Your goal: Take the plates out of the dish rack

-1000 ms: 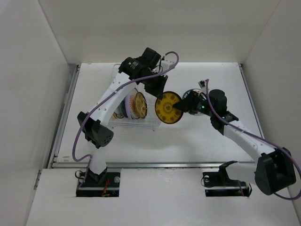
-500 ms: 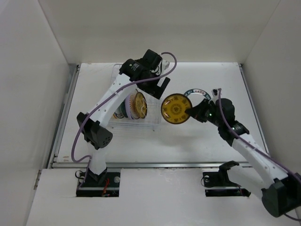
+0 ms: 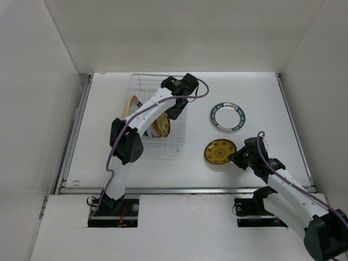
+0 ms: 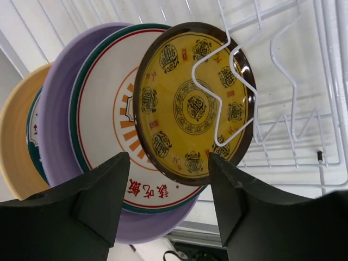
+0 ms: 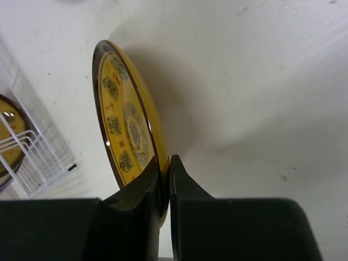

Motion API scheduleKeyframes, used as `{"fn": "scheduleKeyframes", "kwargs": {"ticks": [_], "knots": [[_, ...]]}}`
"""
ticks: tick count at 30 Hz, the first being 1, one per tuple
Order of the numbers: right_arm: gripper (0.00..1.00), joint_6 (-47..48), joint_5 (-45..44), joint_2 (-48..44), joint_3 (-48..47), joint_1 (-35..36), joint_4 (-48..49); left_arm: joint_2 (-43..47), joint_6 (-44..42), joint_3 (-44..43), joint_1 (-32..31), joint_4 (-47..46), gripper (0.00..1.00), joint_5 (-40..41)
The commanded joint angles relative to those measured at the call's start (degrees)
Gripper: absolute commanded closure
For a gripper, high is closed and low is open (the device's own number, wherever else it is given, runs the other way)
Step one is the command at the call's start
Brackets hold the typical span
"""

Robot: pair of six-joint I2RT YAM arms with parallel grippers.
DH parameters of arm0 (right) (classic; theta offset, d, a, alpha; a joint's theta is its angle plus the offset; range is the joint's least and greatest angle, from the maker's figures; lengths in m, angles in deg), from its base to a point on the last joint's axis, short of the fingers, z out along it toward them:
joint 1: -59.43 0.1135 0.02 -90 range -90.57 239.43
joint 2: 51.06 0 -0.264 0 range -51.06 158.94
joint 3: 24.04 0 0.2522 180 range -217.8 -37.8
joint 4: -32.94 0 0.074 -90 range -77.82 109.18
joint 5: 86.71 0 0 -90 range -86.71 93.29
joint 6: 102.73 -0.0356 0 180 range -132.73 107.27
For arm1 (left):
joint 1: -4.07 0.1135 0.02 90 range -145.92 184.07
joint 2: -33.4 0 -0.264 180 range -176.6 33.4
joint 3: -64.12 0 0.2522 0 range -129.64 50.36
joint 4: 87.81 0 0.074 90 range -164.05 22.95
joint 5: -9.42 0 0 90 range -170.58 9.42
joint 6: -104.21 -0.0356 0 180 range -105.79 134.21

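The right gripper (image 5: 165,169) is seen clamped on the rim of a gold-brown plate (image 5: 124,126). The plate extends straight ahead of the fingers, low over the table (image 5: 261,81); whether it touches cannot be told. A green-rimmed white plate (image 3: 228,117) is laid flat a little way off from that gripper, towards the far side of the table. The left gripper (image 4: 168,160) is held spread at the dish rack (image 4: 288,81), grasping nothing. Directly ahead of it a second gold-brown plate (image 4: 193,103) is stood on edge, a wire divider crossing its face. Behind it and leftward are ranged a red-marked white plate (image 4: 106,125), a lavender plate (image 4: 57,136), a teal-edged plate (image 4: 32,130) and a pale yellow plate (image 4: 13,147).
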State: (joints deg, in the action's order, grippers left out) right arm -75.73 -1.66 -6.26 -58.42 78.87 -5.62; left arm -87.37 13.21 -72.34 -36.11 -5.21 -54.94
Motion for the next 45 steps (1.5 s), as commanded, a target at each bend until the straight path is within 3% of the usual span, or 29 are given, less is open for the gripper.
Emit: {"fn": "scheduleKeyframes", "kwargs": {"ticks": [1, 5, 8, 9, 13, 17, 27, 28, 31, 32, 38, 45], "knots": [[1.00, -1.9, -2.0, 2.7, -1.4, -0.1, 1.8, 1.1, -0.1, 0.0, -0.3, 1.9, 0.44, 3.4], [0.89, -1.9, -1.4, 7.1, -2.7, -0.1, 1.8, -0.2, 0.4, 0.5, -0.3, 1.9, 0.42, 6.9], [0.49, -1.3, -0.2, 9.4, -4.9, -0.1, 0.0, -1.3, 1.6, 1.2, -0.3, 1.9, 0.40, 11.0], [0.30, -1.3, 0.3, 10.6, -5.5, -0.1, -0.5, -1.3, 1.6, 1.8, -0.3, 1.9, 0.39, 11.5], [0.15, -0.8, -1.0, 11.1, -8.6, -0.1, -4.2, -1.8, 1.6, 3.9, -0.3, 1.3, 0.38, 12.2], [0.12, 0.4, -4.3, 9.1, -12.0, -0.1, -8.2, -1.8, 1.6, 4.6, -0.3, 1.3, 0.41, 5.8], [0.12, 5.1, -9.4, 2.3, -18.7, -0.1, -14.5, -4.3, 2.2, 4.0, 2.4, 2.3, 0.64, 7.4], [0.12, 5.1, -9.4, 2.3, -19.3, -0.1, -14.5, -4.3, 2.2, 4.0, 2.4, 2.3, 0.68, 7.4], [0.12, 6.2, -9.9, 1.3, -21.1, -0.1, -15.7, -4.3, 2.8, 3.2, 3.5, 3.4, 0.95, 6.9], [0.12, 7.0, -9.9, 1.3, -21.1, -0.1, -15.7, -4.3, 3.5, 2.6, 3.5, 3.4, 1.00, 5.9], [0.12, 10.0, -8.8, 3.1, -24.3, -0.1, -15.7, 1.3, 4.1, -5.7, 3.5, 6.7, 1.00, 2.1], [0.12, 19.2, 2.0, 4.2, -26.6, -0.1, -8.6, 9.1, -0.2, -11.5, 0.5, 4.1, 1.00, 4.8]]}}
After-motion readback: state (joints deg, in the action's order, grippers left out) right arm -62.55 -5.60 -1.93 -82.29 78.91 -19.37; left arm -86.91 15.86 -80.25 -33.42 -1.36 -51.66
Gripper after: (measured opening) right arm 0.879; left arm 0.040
